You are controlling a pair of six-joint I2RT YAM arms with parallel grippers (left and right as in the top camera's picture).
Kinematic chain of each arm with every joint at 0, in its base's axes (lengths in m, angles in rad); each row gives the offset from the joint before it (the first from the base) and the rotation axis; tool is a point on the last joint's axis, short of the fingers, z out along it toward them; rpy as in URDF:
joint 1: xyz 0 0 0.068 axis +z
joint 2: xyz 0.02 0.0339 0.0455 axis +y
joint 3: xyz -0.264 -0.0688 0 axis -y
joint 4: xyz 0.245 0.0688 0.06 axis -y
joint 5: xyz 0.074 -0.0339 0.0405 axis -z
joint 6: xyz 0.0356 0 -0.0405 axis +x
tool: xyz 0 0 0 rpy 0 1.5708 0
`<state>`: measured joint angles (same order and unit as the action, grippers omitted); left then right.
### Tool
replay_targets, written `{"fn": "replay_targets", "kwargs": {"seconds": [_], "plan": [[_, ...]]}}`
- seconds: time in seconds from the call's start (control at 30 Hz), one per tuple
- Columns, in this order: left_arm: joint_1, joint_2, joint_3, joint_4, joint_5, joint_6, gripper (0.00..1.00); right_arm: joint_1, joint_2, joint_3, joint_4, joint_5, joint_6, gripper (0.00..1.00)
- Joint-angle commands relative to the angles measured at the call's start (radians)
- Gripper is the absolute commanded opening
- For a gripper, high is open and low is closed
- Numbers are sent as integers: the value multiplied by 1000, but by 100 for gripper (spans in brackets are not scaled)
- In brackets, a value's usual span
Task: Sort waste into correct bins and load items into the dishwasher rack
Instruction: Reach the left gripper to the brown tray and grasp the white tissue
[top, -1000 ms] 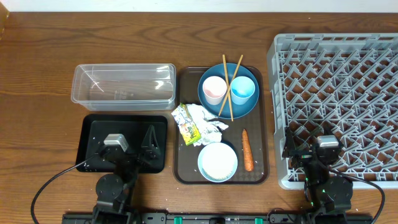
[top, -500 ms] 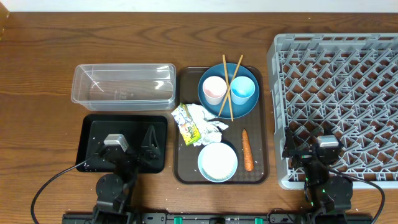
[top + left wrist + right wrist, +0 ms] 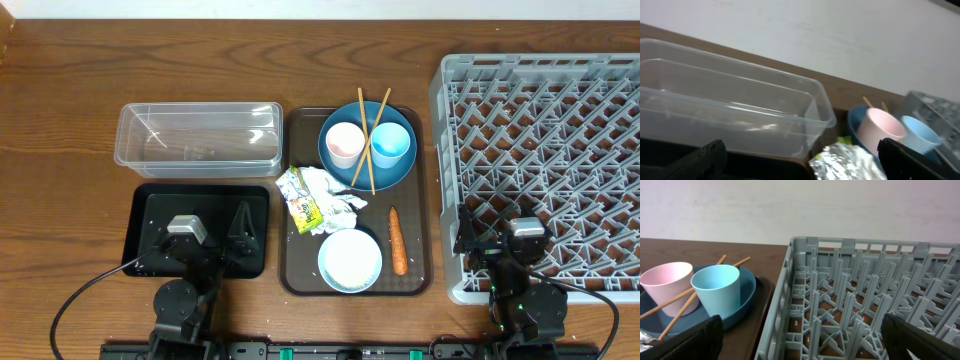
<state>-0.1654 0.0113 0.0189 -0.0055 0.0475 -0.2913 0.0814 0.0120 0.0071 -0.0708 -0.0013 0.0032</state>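
White crumpled paper (image 3: 325,195) with the yellow-green wrapper sits mid-desk on the brown tray (image 3: 286,255), between the blue plate (image 3: 335,172) on its far-edge side and the white bowl (image 3: 350,258) on its near-edge side. Its long axis runs diagonally, from far-left to near-right. It lies ahead and to the right of the left gripper (image 3: 197,222), which hangs over the black tray (image 3: 145,200) toward the near-left corner, so the left arm is clearly nearer. Left jaws are spread wide with nothing between them. The carrot (image 3: 398,240) is just right of the paper, pointing at the far edge. Right gripper (image 3: 522,232) is over the grey rack (image 3: 436,150) by the near-right corner, likewise wide and empty. Rice grains: probably too small to make out
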Motion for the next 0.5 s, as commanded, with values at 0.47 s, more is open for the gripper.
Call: {"fn": "replay_targets", "kwargs": {"seconds": [0.47], "plan": [[-18,674,992,-840,220,-19,99,-18,-1,-2,-4,-3,-5,99]]}}
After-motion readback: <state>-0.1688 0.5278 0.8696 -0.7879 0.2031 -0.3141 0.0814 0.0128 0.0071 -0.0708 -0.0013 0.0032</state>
